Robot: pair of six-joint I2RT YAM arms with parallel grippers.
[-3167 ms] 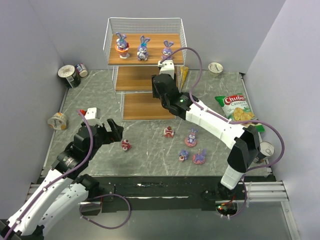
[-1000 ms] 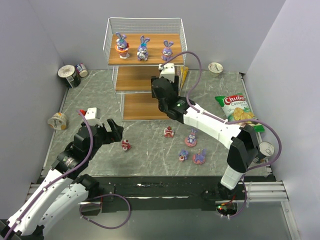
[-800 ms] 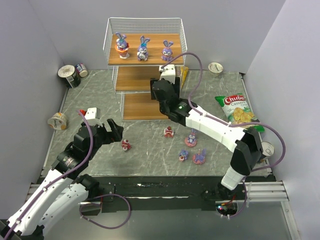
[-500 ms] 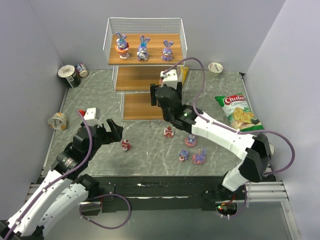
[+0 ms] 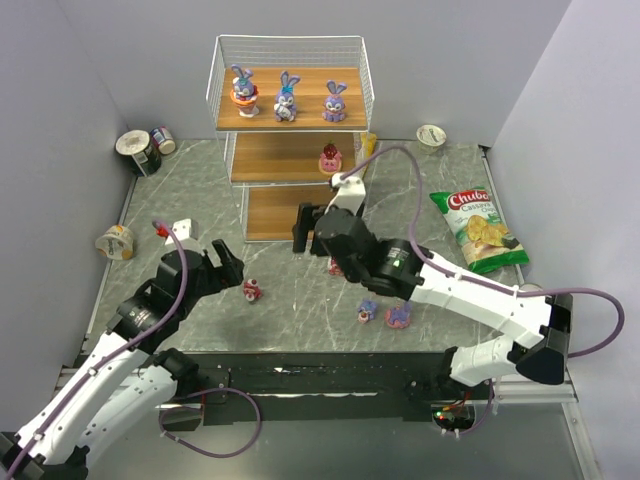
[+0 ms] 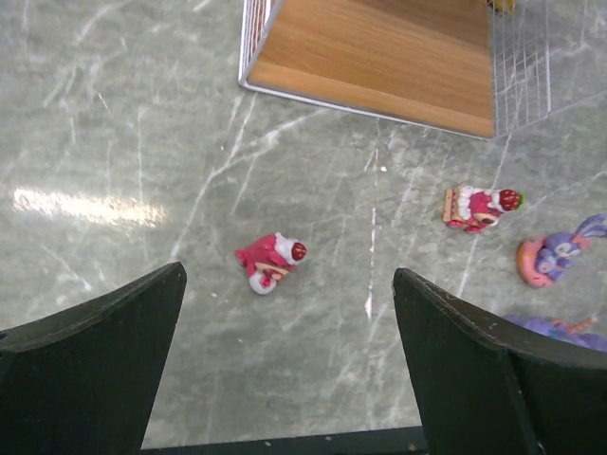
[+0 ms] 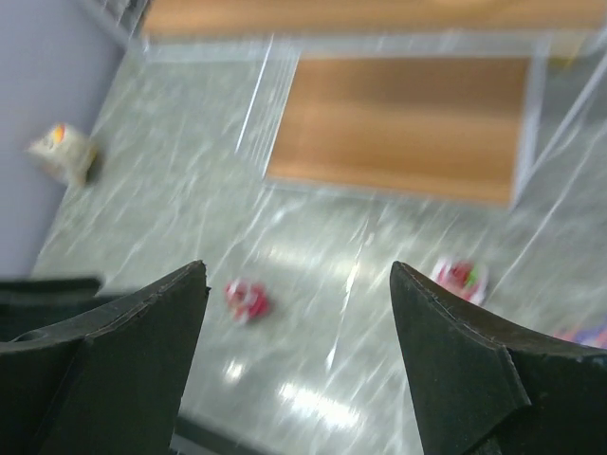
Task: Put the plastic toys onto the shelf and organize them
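Back comes right end effector [image 7: 297, 267], jaws apart; pink-red toy [image 5: 328, 158] sits on shelf [image 5: 268, 156] beyond; left end effector [image 6: 289, 273] spread too.

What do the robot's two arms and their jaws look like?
Both the left arm and the right arm have white shell segments joined by black joints. A thin purple cable loops loosely along each. The jaws are matte black, broad and wedge-shaped. A small white box sits at each wrist.

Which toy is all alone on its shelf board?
The pink-red toy on the middle board. The three bunnies share the top board; the other toys are on the table.
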